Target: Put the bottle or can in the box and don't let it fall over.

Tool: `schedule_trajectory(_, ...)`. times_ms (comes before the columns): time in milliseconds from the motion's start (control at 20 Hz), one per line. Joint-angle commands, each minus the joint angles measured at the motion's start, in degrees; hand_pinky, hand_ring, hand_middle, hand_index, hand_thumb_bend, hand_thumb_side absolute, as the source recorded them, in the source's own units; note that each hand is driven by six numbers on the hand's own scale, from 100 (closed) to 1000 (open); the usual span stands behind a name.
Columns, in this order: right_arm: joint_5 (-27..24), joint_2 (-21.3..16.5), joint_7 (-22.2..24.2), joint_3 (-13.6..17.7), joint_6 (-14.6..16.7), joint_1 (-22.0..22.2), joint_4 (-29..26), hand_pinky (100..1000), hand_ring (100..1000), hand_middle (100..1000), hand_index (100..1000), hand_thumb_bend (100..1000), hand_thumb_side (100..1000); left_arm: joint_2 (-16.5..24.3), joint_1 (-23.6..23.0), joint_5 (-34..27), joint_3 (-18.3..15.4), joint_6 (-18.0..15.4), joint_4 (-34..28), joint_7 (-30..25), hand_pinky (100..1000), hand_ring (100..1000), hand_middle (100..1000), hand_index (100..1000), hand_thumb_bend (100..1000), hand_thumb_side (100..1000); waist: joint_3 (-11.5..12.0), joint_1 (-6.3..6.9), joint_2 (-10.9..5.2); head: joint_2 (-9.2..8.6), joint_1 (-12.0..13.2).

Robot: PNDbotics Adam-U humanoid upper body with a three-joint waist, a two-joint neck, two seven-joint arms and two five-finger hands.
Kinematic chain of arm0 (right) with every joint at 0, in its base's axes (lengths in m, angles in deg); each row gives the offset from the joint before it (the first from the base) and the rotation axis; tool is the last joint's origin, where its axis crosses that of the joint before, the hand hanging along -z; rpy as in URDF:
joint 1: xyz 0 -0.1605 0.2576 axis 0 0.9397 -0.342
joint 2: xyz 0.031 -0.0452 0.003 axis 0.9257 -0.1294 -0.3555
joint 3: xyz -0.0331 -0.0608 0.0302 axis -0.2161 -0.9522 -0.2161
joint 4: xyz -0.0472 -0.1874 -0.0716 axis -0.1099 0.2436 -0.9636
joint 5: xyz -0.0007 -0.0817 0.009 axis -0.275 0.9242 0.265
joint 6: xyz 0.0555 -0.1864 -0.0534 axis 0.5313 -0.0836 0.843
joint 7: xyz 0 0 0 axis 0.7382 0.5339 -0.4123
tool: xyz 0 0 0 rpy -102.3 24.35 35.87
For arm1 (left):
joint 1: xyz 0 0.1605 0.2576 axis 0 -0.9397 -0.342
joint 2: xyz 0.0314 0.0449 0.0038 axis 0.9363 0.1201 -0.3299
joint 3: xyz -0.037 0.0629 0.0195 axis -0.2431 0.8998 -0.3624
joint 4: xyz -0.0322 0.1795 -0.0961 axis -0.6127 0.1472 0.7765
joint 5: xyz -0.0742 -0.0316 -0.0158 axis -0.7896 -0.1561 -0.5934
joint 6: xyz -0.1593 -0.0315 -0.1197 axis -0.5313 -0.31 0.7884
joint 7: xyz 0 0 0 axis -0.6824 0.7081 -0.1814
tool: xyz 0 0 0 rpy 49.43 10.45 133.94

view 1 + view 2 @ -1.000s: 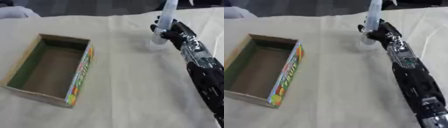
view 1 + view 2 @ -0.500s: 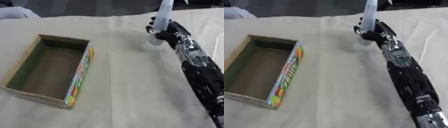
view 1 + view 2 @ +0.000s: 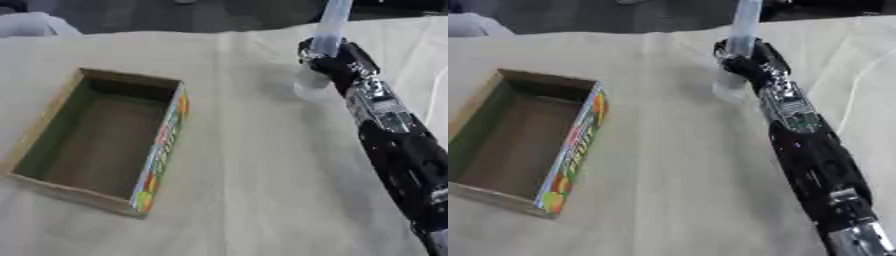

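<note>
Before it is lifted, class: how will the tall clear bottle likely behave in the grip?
The bottle is tall and narrow, so probably tips easily. Its clear body looks light, perhaps slippery. The right robot hand grips it low down.

**Matt cloth, raw card, clear plastic**

The counter (image 3: 245, 150) wears a cream cloth, matt and softly creased, with shallow folds running toward 12 o'clock. The box (image 3: 101, 137) at 9 o'clock looks like cardboard: dull brown and green inside, with a glossy, brightly printed outer wall in green, orange and red. At 1 o'clock the bottle (image 3: 325, 37) appears to be pale translucent plastic, smooth and faintly shiny. The right hand (image 3: 331, 60) is black with a hard, slightly glossy finish, and the arm behind it shows silvery metallic panels that catch light.
</note>
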Motion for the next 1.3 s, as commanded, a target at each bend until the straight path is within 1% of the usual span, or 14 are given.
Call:
schedule_trajectory(50, -0.6, -0.4, 0.3, -0.6, 0.9, -1.9, -2.1, 722, 251, 132, 191, 100, 100, 1.1, 0.5, -0.1, -0.3, -0.2, -0.9, -0.2, 780, 826, 728, 809, 748, 596, 0.2, -0.01, -1.10, -0.01, 0.0)
schedule_trajectory(100, -0.8, -0.4, 0.7, -0.8, 0.9, -2.1, -2.6, 714, 245, 100, 173, 100, 100, 1.1, 0.4, -0.1, -0.3, -0.2, -0.9, -0.1, 780, 827, 728, 808, 747, 596, 0.2, -0.03, -1.18, 0.08, 0.0)
schedule_trajectory(200, -1.3, -0.2, 1.3, -1.2, 0.6, -2.7, -3.9, 710, 244, 100, 172, 100, 100, 1.1, 0.4, -0.1, -0.3, -0.2, -0.9, -0.1, 780, 827, 728, 807, 747, 596, 0.2, -0.08, -1.36, 0.23, 0.0)
schedule_trajectory(400, -3.2, 0.5, 2.2, -2.3, -0.9, -4.1, -6.7, 706, 245, 100, 170, 100, 100, 1.2, 0.3, -0.2, -0.3, -0.3, -0.9, -0.1, 780, 828, 728, 806, 748, 597, 0.3, -0.23, -1.76, 0.53, -0.1)
schedule_trajectory(600, -4.2, 2.4, 3.2, -4.2, -2.7, -6.3, -9.8, 704, 247, 100, 172, 100, 100, 1.2, 0.2, -0.2, -0.3, -0.3, -0.9, -0.1, 780, 829, 728, 806, 748, 596, 0.5, -0.31, -2.14, 0.89, -0.3)
schedule_trajectory(900, -3.6, 8.7, 5.1, -7.7, -5.2, -9.6, -11.8, 702, 253, 102, 175, 100, 100, 1.1, 0.5, -0.3, -0.1, -0.2, -0.8, -0.3, 780, 830, 729, 806, 749, 597, 1.4, -0.33, -2.46, 1.45, -1.2)
schedule_trajectory(1250, -1.1, 17.8, 8.1, -12.2, -5.6, -11.3, -11.9, 701, 258, 109, 179, 100, 100, 0.6, 1.5, -0.5, 0.6, 0.0, -0.7, -0.9, 780, 830, 729, 807, 748, 596, 3.6, -0.60, -2.52, 1.74, -3.0)
schedule_trajectory(1300, -0.6, 18.9, 8.5, -12.8, -5.5, -11.3, -11.9, 701, 259, 109, 179, 100, 100, 0.5, 1.6, -0.5, 0.7, 0.1, -0.6, -1.0, 780, 830, 729, 807, 739, 610, 3.8, -0.66, -2.54, 1.75, -3.3)
